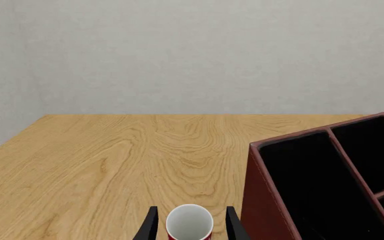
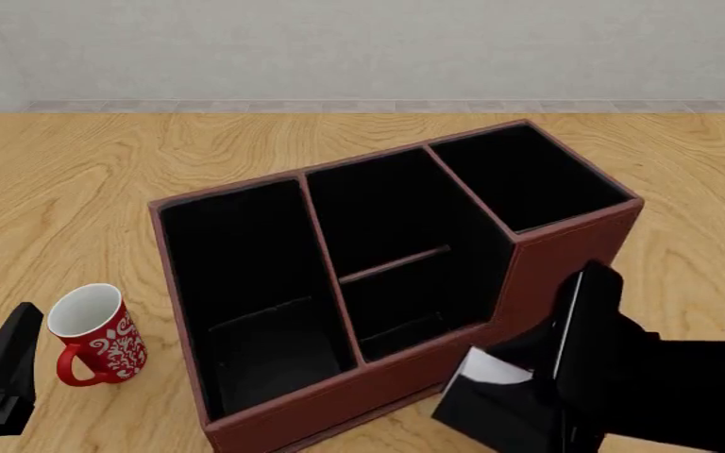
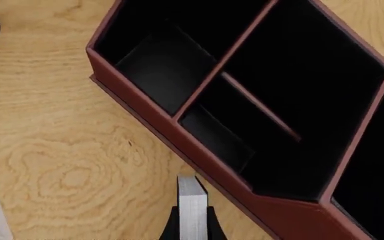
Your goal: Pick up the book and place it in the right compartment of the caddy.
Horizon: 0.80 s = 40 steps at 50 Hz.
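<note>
Front view: mug (image 2: 92, 332) beside caddy (image 2: 551, 255)

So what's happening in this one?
The right gripper is shut on the book, holding it in front of the caddy, outside its front wall, with the white page edge showing between the jaws. All three sections look empty, including the right compartment. The left gripper is open, jaws short of a red mug that stands left of the caddy.
</note>
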{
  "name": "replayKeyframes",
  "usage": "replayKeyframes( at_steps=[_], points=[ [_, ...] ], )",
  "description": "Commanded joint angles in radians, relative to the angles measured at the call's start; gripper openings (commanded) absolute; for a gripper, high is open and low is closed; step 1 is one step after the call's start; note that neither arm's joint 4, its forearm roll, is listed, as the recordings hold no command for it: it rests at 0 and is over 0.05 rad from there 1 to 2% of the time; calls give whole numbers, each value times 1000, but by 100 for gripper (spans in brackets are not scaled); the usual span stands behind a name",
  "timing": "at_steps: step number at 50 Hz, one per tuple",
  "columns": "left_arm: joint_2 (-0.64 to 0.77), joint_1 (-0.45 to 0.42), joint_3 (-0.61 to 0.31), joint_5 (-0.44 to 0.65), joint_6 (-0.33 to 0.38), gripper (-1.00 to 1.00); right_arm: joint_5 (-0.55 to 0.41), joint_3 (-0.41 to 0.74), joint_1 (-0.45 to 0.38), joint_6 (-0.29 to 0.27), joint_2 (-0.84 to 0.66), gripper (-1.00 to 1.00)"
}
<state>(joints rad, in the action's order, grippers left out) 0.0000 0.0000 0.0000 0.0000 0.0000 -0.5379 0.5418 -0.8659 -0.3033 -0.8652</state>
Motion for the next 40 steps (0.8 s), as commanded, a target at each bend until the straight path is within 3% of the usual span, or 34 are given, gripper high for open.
replayKeyframes(
  at_steps=[1, 24, 40],
  points=[
    [0, 0, 0, 0, 0, 100, -57, 39, 13, 5, 44, -100],
    [0, 0, 0, 0, 0, 100, -249, 191, 45, -37, 166, -100],
    [0, 0, 0, 0, 0, 100, -312, 286, 48, -55, 180, -100]
  ],
)
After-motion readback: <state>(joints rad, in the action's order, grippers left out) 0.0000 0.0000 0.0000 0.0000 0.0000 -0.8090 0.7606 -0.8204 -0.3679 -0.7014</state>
